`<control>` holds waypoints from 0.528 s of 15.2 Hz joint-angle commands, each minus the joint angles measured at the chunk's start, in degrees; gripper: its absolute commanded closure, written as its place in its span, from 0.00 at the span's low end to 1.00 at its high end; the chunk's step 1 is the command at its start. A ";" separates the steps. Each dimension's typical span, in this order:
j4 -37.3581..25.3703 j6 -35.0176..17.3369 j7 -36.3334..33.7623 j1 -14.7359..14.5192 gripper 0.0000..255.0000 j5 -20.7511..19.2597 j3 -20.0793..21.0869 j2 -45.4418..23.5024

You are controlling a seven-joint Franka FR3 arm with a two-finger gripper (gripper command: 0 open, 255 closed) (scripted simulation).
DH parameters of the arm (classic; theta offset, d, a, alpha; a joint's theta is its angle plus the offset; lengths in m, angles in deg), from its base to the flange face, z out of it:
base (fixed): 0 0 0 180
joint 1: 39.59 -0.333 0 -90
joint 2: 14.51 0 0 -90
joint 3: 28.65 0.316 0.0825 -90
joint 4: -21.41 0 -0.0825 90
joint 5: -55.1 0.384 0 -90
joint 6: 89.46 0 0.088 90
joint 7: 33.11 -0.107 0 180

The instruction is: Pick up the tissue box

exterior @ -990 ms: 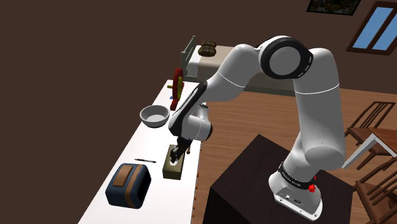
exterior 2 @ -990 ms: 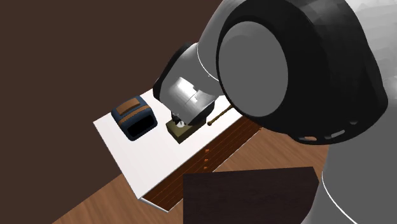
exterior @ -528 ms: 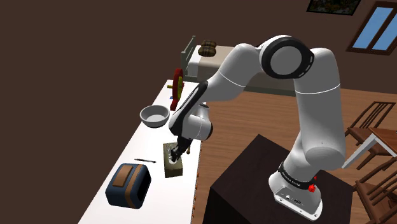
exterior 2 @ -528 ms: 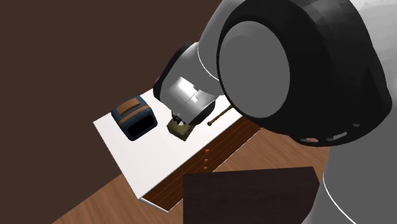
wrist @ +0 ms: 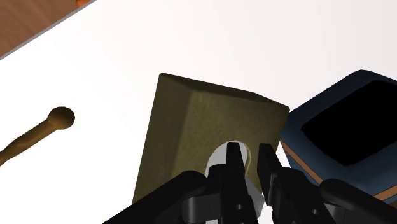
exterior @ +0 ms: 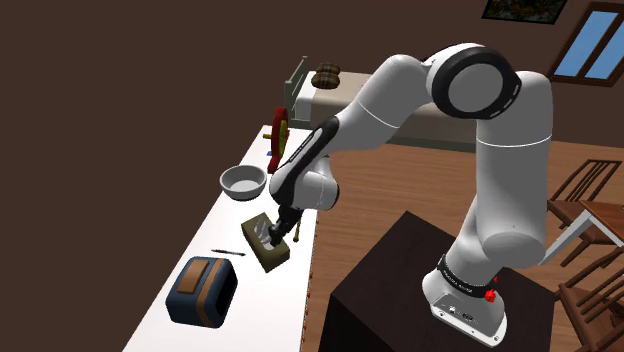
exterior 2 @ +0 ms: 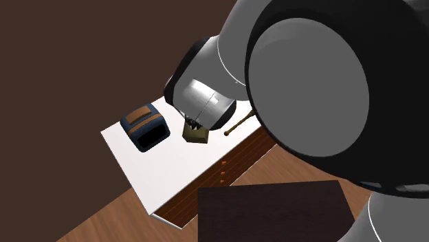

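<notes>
The tissue box [exterior: 263, 247] is olive-brown with a white tissue poking out of its top. It hangs tilted just above the white counter [exterior: 255, 305], and my gripper [exterior: 277, 233] is shut on it from above. In the wrist view my fingers [wrist: 234, 159] pinch the white tissue at the top opening of the box [wrist: 197, 127], with the gripper [wrist: 248, 153] nearly closed. The second exterior view has the box [exterior 2: 196, 135] hanging under the gripper [exterior 2: 194, 126], off the counter [exterior 2: 155, 172].
A dark blue toaster-like box [exterior: 202, 290] sits near the counter's front end, close to the tissue box [wrist: 350, 130]. A thin pen [exterior: 228, 252], a grey bowl [exterior: 243, 182] and a red wheel-shaped object [exterior: 280, 135] lie farther back. A wooden ball-ended stick [wrist: 38, 133] rests nearby.
The tissue box has come up off the counter in my gripper and tilted. The arm's upper joints have swung toward the shoulder view's right.
</notes>
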 commanded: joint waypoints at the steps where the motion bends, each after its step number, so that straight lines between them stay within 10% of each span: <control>1: 0.92 0.99 -1.73 -0.54 1.00 -1.45 -0.79 1.87; 8: 2.43 3.65 -6.73 -1.99 1.00 -5.90 -2.86 6.21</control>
